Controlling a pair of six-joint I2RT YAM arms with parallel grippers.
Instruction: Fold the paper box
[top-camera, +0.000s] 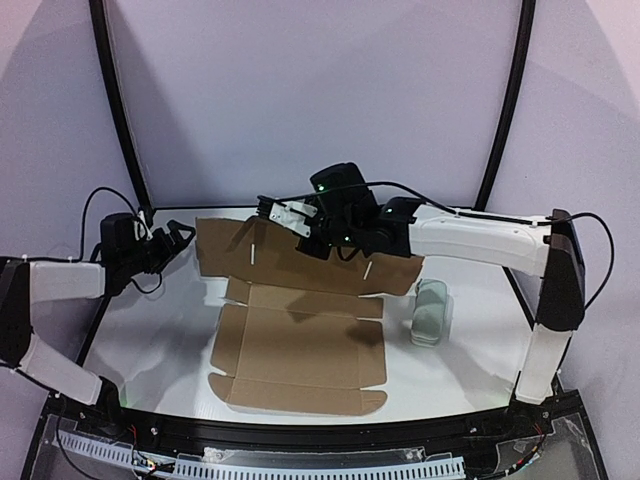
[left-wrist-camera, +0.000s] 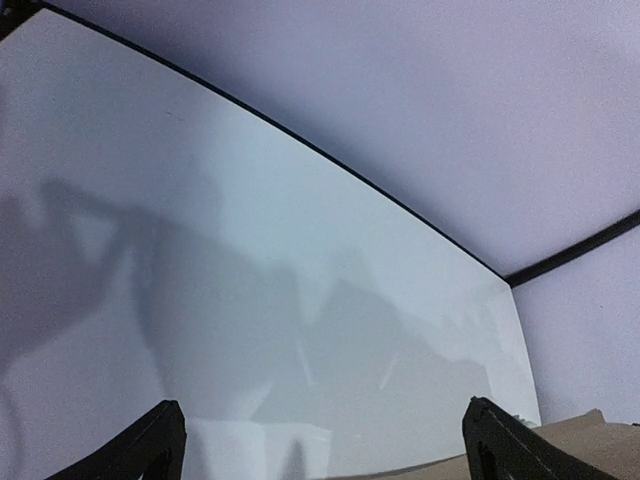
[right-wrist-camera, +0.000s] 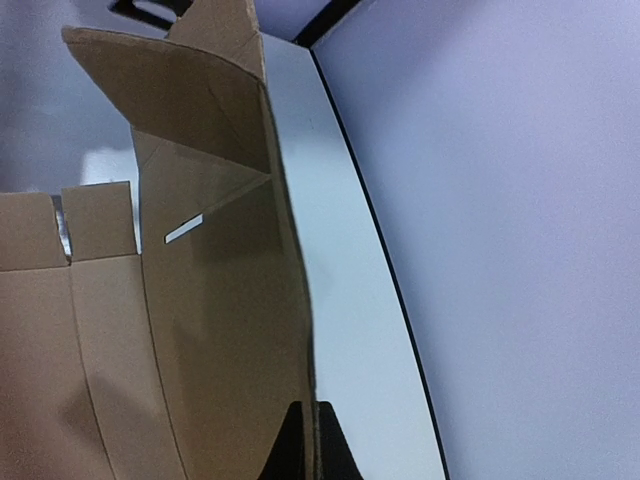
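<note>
Light was soft and even, with a faint violet cast over the backdrop (top-camera: 320, 100) and the white desk (top-camera: 160, 340). From above, the desk shone palely, its near edge looked bowed, and the paper box (top-camera: 300, 345) threw only a thin shadow. The left wrist view showed broad, soft-edged grey shadows across the desk, with the left jaws dark and blurred at the bottom. In the right wrist view the nearest cardboard was shaded and out of focus.
</note>
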